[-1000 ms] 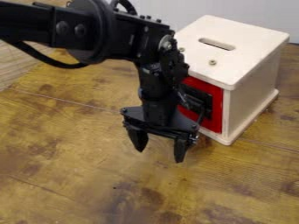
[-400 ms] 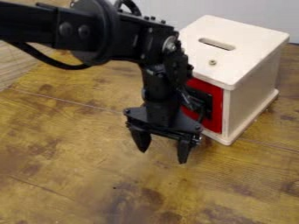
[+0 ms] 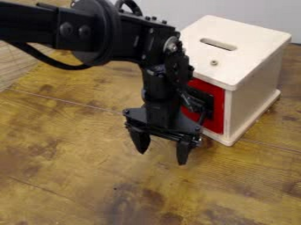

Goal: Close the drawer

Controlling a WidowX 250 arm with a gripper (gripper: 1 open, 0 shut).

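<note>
The red drawer sits in the front of the cream-white cabinet, its red face about flush with the cabinet front. Its black wire loop handle sticks out toward the arm. My gripper hangs from the black arm right in front of the drawer, fingers pointing down at the table, open and empty. The arm's wrist hides the left part of the drawer face, and whether it touches the drawer cannot be told.
The cabinet has a slot in its top and stands at the back right of a worn wooden table. The black arm reaches in from the upper left.
The gripper has shifted very slightly to the right toward the drawer over the last second; since the latest earlier frame nothing visibly moved.
</note>
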